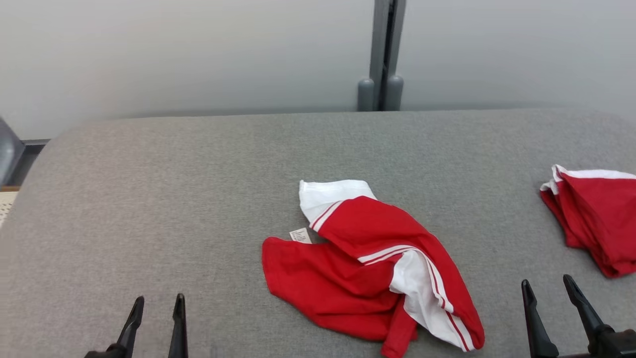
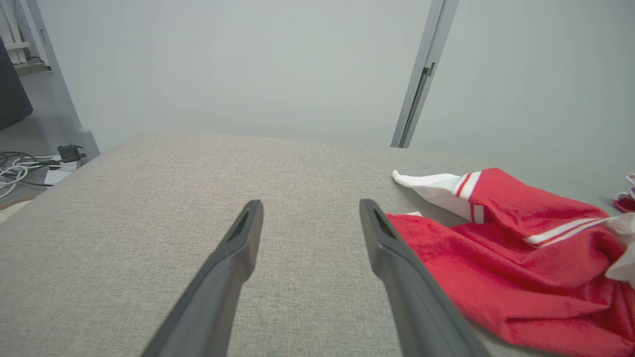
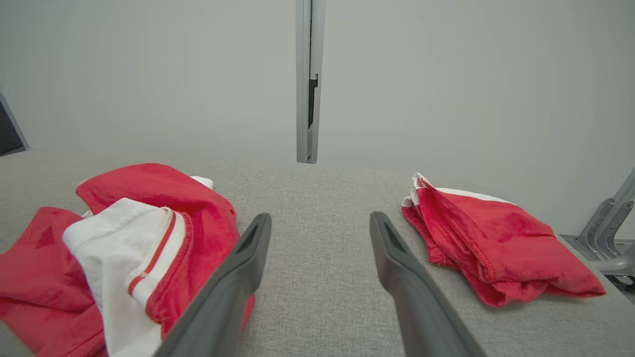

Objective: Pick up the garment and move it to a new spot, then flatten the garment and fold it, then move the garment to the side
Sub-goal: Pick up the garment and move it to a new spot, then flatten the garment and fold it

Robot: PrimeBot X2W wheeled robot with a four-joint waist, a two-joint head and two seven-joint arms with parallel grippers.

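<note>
Your garment (image 1: 367, 268) lies crumpled, red and white, at the front middle of the desk (image 1: 174, 189). Your left gripper (image 1: 159, 297) and right gripper (image 1: 546, 280) flank it, fingers apart, holding nothing. A folded red cloth (image 1: 596, 219) sits at the far right.

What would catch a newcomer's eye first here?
A crumpled red-and-white fabric garment lies in the middle of the grey upholstered surface. A second, folded red-and-white garment sits at its right edge. The left and right jaws stand open at the near edge.
</note>
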